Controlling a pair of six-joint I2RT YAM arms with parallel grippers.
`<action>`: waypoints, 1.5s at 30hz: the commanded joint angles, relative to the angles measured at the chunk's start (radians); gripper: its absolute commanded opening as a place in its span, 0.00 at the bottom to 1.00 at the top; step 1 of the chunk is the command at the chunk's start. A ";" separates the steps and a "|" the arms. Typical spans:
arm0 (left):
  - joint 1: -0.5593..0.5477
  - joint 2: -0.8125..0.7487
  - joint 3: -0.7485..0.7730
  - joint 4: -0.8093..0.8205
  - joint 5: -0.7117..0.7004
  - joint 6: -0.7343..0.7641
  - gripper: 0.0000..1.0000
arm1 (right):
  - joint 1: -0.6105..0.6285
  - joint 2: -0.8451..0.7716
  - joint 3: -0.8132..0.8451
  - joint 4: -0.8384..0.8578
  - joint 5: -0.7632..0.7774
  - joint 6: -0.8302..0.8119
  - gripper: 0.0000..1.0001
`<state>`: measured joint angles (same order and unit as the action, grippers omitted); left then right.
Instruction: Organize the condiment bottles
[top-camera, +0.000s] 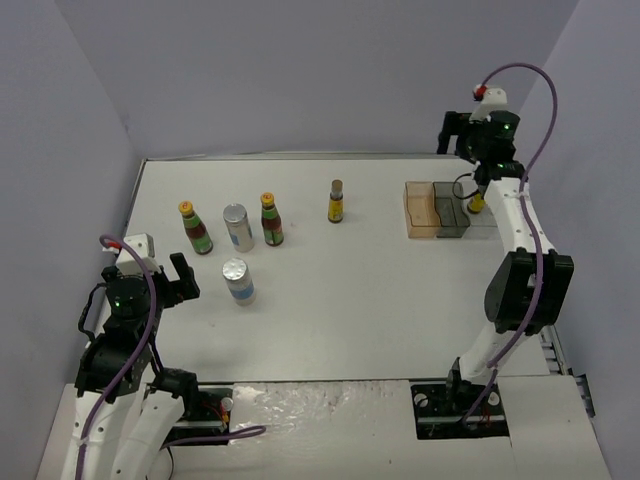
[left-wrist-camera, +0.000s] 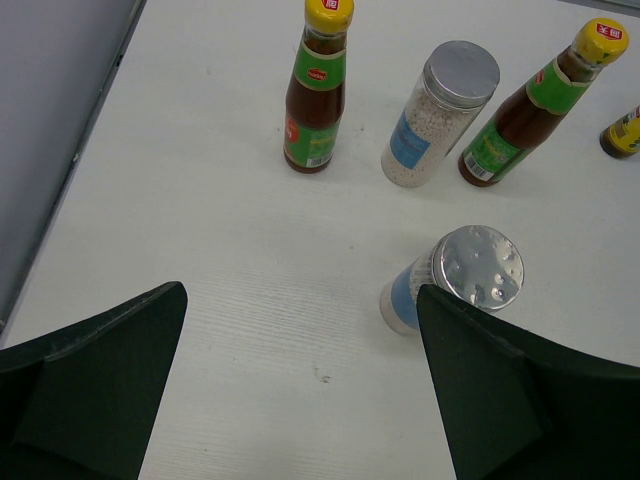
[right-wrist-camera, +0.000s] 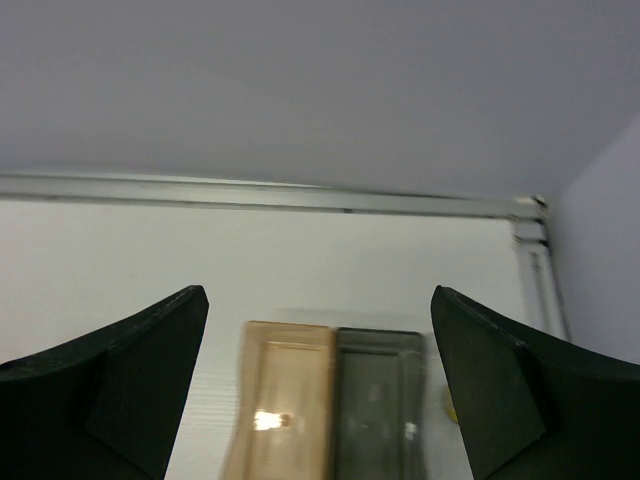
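Two dark bottles with yellow caps (top-camera: 197, 228) (top-camera: 271, 219) stand at the left with a silver-topped cylinder (top-camera: 237, 227) between them. A second cylinder (top-camera: 238, 281) stands nearer. One small yellow-labelled bottle (top-camera: 336, 201) stands mid-table. Another (top-camera: 477, 204) stands right of the tray, partly hidden by the right arm. My left gripper (top-camera: 176, 280) is open and empty, left of the near cylinder (left-wrist-camera: 462, 276), whose side is next to the right finger (left-wrist-camera: 520, 390). My right gripper (top-camera: 476, 183) is open and empty above the tray; its wrist view (right-wrist-camera: 318, 300) shows both compartments.
The tray has an orange compartment (top-camera: 421, 208) and a grey one (top-camera: 450, 215) at the right rear, both showing nothing inside (right-wrist-camera: 285, 400). Purple walls close off the table on the left, back and right. In the left wrist view the table's left edge (left-wrist-camera: 95, 110) is close.
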<state>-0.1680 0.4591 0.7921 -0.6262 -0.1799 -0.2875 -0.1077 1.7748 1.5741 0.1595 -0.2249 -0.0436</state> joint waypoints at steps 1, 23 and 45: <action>0.010 0.011 0.024 0.065 -0.001 0.016 0.97 | 0.202 -0.074 -0.047 0.012 -0.099 -0.031 0.94; 0.009 0.045 0.029 0.057 -0.006 0.011 0.97 | 0.543 0.220 -0.067 0.232 0.019 0.007 0.85; -0.004 0.051 0.030 0.053 -0.004 0.011 0.97 | 0.476 0.087 -0.187 0.254 0.040 0.018 0.00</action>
<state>-0.1690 0.4974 0.7921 -0.6295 -0.1810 -0.2878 0.4103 2.0509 1.4229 0.3631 -0.2068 -0.0269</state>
